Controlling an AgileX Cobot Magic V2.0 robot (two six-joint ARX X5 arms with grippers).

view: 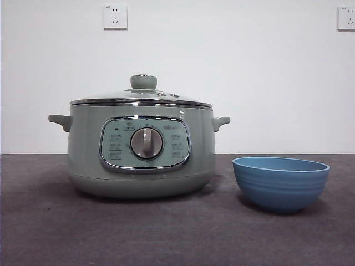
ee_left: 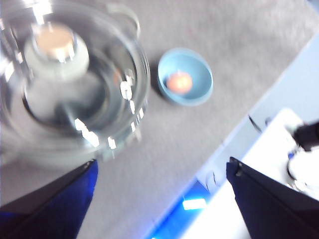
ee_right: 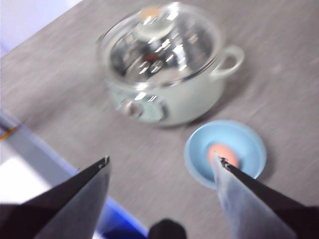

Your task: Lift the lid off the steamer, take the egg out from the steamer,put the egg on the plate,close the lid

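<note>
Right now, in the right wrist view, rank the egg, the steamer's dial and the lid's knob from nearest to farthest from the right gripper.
1. Egg, lying in the blue plate, just off the right gripper.
2. Dial, on the steamer front panel.
3. Lid knob, atop the pot, farthest.

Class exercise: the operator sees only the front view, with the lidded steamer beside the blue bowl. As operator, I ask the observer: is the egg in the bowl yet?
Observer: Yes. The left wrist view shows the egg lying in the bowl.
Operator: Is either tool holding anything?
Observer: No. The left tool and right tool are both open and empty, above the table.
Operator: Is the lid fully on?
Observer: From above, the lid covers the steamer, knob up.
</note>
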